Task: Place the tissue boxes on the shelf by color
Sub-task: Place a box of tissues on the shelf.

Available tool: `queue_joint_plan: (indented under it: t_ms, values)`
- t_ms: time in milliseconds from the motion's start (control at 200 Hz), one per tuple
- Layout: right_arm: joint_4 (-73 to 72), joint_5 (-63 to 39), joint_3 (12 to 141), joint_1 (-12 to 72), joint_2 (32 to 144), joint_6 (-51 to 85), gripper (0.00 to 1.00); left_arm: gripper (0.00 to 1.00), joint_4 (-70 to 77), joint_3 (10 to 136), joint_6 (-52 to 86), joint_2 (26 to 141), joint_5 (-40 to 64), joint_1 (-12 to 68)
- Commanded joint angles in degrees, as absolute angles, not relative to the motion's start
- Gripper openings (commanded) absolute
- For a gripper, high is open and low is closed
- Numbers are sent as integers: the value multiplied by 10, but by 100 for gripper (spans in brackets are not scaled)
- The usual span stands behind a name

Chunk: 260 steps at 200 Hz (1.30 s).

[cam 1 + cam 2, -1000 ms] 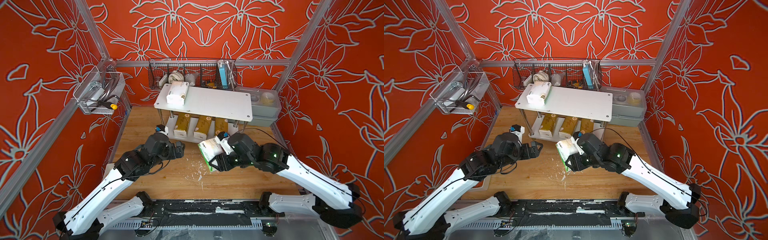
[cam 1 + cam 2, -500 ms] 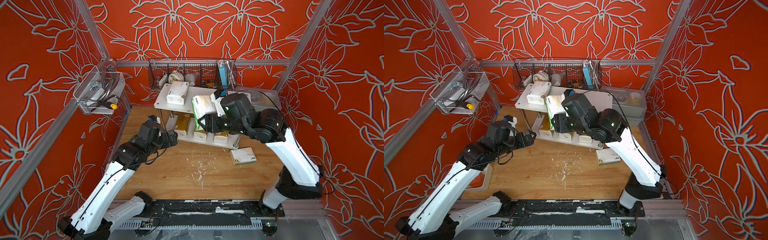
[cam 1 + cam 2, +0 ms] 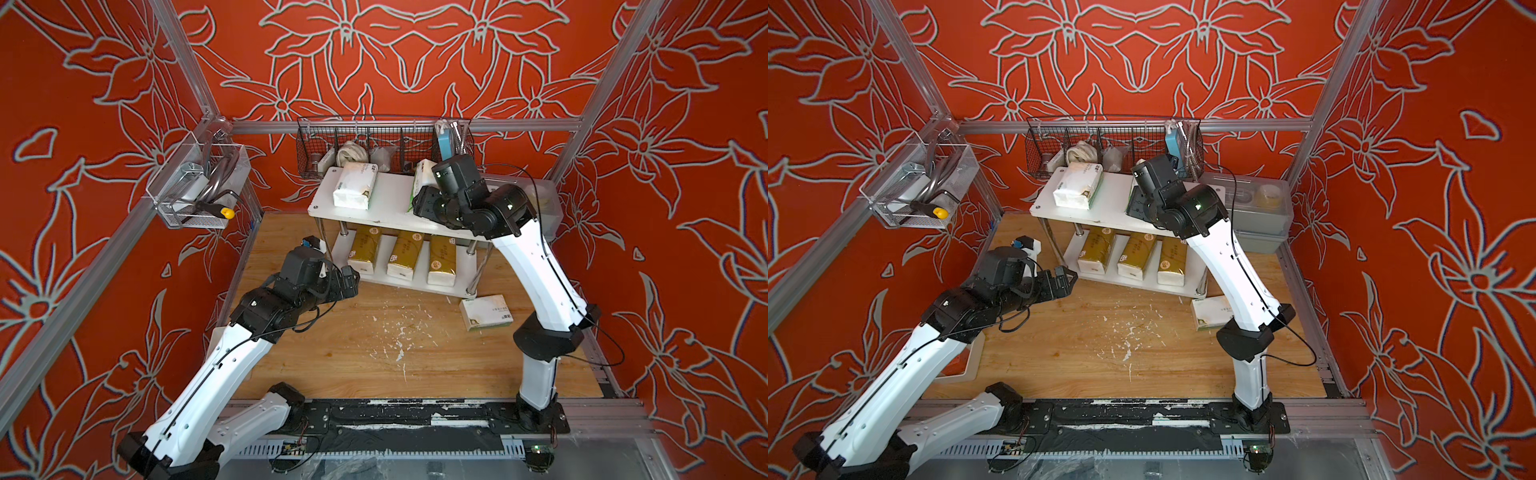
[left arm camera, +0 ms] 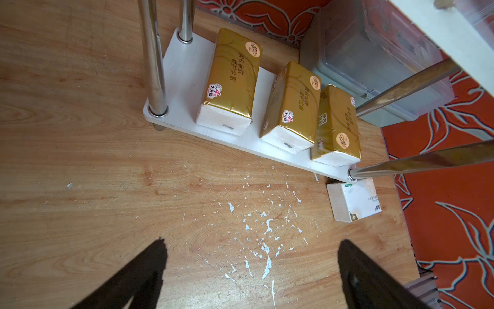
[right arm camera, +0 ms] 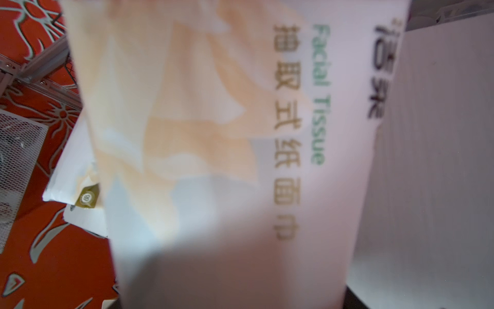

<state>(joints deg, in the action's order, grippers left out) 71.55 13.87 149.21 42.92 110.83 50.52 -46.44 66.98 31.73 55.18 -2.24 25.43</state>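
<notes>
My right gripper (image 3: 420, 198) is clamped on a white tissue pack (image 5: 227, 133) over the shelf's (image 3: 390, 199) top board. Its wrapper reads "Facial Tissue" in green beside Chinese characters, and I cannot tell whether it touches the board. A second white pack (image 3: 355, 189) lies at the board's other end, and a third white pack (image 4: 352, 203) sits on the table (image 4: 107, 187) beside a shelf post. Three gold packs (image 4: 291, 104) — Chinese print, two showing a "4" badge — sit on the lower board. My left gripper (image 4: 252, 242) hangs wide open above the table.

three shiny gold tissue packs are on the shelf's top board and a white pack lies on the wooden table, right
No: the left wrist view shows the three shiny gold tissue packs on the chrome-posted shelf's bottom white board. The white green-trimmed pack does lie on the wooden table.
</notes>
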Motion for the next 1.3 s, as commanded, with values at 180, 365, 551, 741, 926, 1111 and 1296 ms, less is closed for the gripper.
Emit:
queue_joint_plan:
  t_ms: [180, 365, 551, 741, 926, 1111, 1296]
  values:
    - [704, 121, 1526, 423, 1151, 547, 60, 99, -452, 653, 320, 530, -9, 250]
    - [703, 132, 1525, 423, 1157, 549, 67, 99, -451, 650, 321, 528, -6, 250]
    - [695, 124, 1526, 422, 1164, 546, 78, 99, -450, 647, 321, 525, -6, 251]
    - [691, 118, 1526, 423, 1164, 542, 83, 99, -447, 645, 321, 524, -6, 250]
    - [690, 115, 1525, 422, 1160, 540, 84, 99, -444, 643, 321, 524, -6, 250]
    - [669, 106, 1520, 422, 1158, 533, 90, 99, -442, 642, 321, 524, -4, 250]
    - [656, 99, 1521, 422, 1157, 525, 94, 99, -443, 642, 320, 522, -5, 250]
